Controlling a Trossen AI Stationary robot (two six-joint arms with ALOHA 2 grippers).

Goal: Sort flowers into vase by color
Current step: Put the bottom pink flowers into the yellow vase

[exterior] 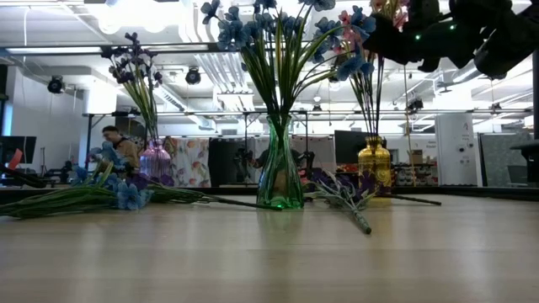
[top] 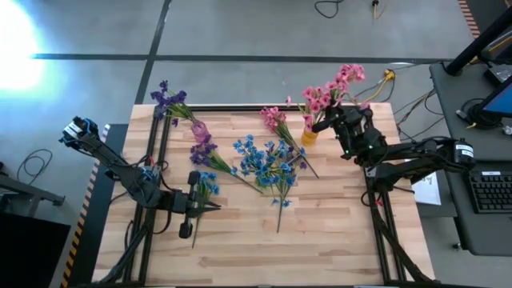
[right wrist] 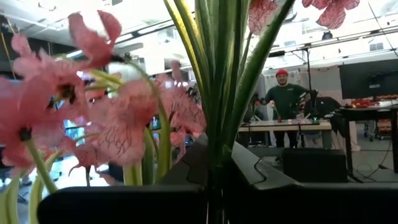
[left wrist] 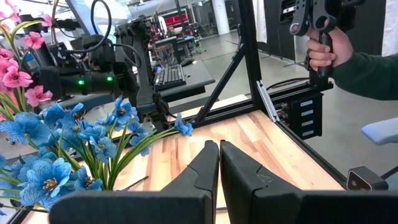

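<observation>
Right end effector (top: 330, 122) clamping pink flowers (top: 332, 90) above yellow vase (top: 309, 138), left end effector (top: 214, 206) closed, empty.

We look down on a pale wooden slatted tabletop (top: 336, 240) framed by black metal rails (top: 160, 144), standing on a grey concrete floor (top: 240, 32) crossed by dark tape lines. To its right we see a dark desk (top: 480, 192) carrying a black keyboard (top: 490, 194). Across the table, we see a wide workshop hall with a white ceiling (exterior: 76, 25), exposed pipes, hanging black spotlights (exterior: 56, 84) and dark monitors (exterior: 349, 145).
</observation>
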